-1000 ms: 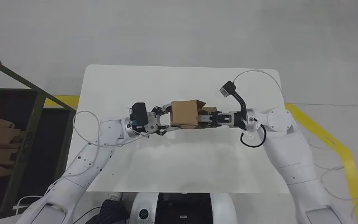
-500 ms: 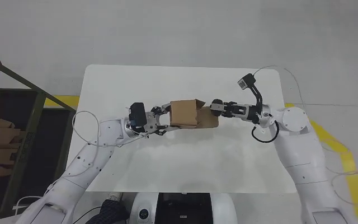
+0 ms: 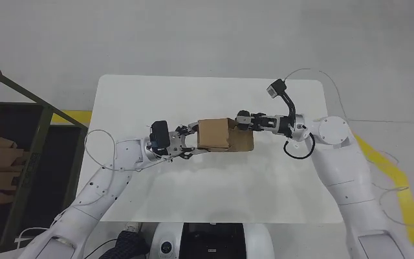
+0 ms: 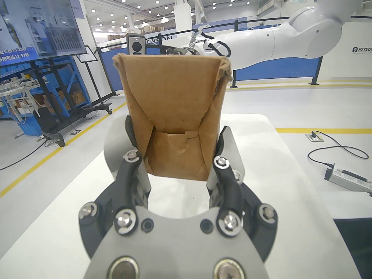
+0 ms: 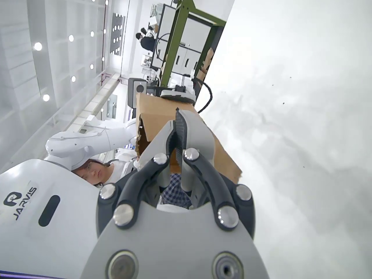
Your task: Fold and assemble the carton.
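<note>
Carton [image 3: 213,133]: held above white table [image 3: 129,97].
Left gripper [image 4: 178,131]: fingers clasp carton's sides.
Right gripper [image 5: 176,115]: fingers pressed together, empty, by carton's flap.

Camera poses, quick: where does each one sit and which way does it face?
Top view: overhead, looking down at the table; left hand and right hand at the carton.
Left wrist view: behind the left hand, facing the carton it grips; right arm beyond.
Right wrist view: behind the shut right hand, facing the carton.
Shared: all three show the carton.
</note>
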Controlling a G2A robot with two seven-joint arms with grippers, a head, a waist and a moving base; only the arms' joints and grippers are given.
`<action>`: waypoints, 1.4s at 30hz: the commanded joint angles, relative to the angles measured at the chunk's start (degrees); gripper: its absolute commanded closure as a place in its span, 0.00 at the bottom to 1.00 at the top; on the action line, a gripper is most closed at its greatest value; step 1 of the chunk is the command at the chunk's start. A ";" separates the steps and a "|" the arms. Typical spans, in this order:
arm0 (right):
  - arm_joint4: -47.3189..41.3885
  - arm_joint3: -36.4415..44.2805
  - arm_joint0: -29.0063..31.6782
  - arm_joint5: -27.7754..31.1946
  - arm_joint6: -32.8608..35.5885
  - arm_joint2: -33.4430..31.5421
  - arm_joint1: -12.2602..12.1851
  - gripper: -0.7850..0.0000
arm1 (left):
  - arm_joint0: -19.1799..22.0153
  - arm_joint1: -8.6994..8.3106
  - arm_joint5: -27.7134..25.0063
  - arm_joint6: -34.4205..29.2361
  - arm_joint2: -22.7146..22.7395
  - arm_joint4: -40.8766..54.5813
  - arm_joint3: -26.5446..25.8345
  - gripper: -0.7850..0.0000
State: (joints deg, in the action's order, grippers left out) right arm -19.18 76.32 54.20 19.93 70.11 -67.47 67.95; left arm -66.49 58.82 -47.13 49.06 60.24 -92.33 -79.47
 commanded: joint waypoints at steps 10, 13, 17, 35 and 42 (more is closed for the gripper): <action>-0.20 0.28 3.08 0.67 -3.60 -5.50 -1.47 1.00 | 0.49 0.01 0.04 0.13 -0.48 0.16 -0.04 0.51; 0.79 -0.50 5.26 -0.37 -5.47 -8.51 -2.24 1.00 | 0.48 -0.06 0.24 0.65 -0.19 0.43 -0.13 0.51; 2.11 -2.04 7.15 -2.88 -7.47 -9.69 -2.72 1.00 | 0.42 -0.16 0.25 1.19 0.19 0.89 -0.28 0.51; 3.11 -4.91 3.91 -5.84 -1.92 -0.26 -1.76 1.00 | 1.36 0.27 1.47 0.59 -0.31 3.58 0.64 0.52; 6.77 0.51 7.64 -7.55 2.85 -3.26 -3.53 1.00 | 1.46 0.19 2.68 0.03 0.72 4.27 1.74 0.51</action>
State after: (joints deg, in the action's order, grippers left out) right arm -12.01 75.20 61.12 12.46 72.30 -70.43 64.58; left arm -65.09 59.00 -44.71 49.21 60.84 -88.22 -77.89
